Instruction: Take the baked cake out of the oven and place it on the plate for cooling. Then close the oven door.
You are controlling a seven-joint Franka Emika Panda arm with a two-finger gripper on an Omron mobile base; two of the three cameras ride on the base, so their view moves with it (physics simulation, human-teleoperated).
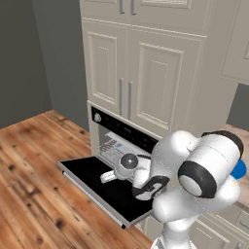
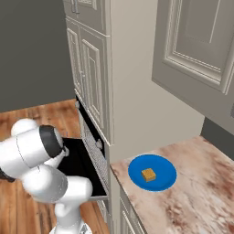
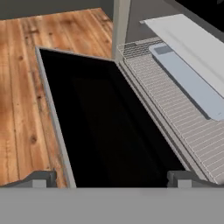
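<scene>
Tiny orange-tan cake cube (image 2: 148, 174) sat on the round blue plate (image 2: 163, 170); empty pincer (image 3: 111, 178) gaped wide over the dropped black glass oven door (image 3: 105, 131), wire rack (image 3: 175, 109) at 2 o'clock.

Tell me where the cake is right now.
In the right base view, the cake sits on the blue plate, on the marble counter to the right of the open oven door.

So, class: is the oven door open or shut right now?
Open. The oven door lies flat, dropped down over the floor, leaving the wire rack inside exposed.
</scene>
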